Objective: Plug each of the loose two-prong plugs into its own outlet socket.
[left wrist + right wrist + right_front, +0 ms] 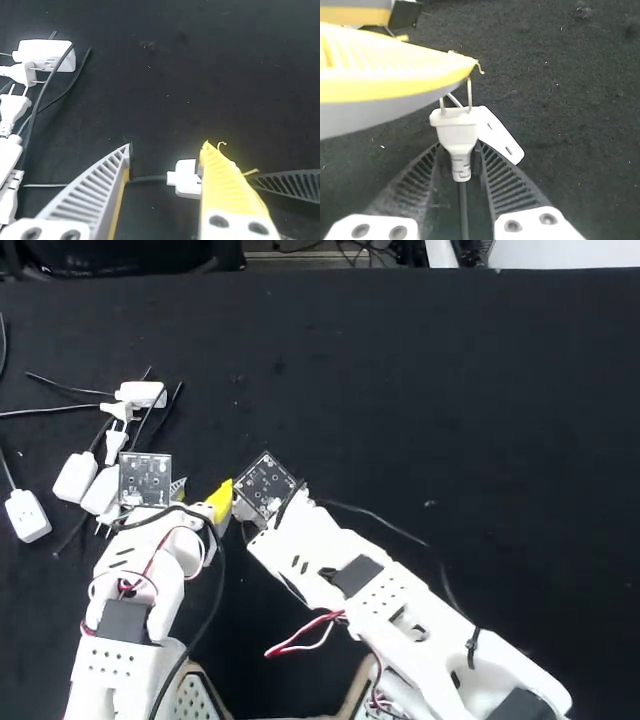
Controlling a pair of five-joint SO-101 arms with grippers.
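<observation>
"Where is the two-prong plug (456, 131)?"

"Just left of centre in the high view. The right gripper (460, 150) has its black fingers clamped on the plug's body, prongs pointing outward."

"And the left gripper (166, 147)?"

"Partly open, holding nothing. Its yellow finger (220, 175) is just beside that plug. A white outlet socket (140, 394) and other loose plugs (12, 105) lie toward the high view's upper left."

Wide black felt-like table (470, 370)

The plug (455, 134) sits in the right gripper (460, 148), the left gripper (166, 147) just beside it. Left of the plug, outlet sockets (140, 394) and loose plugs (14, 106) lie on the table (450, 390).
</observation>
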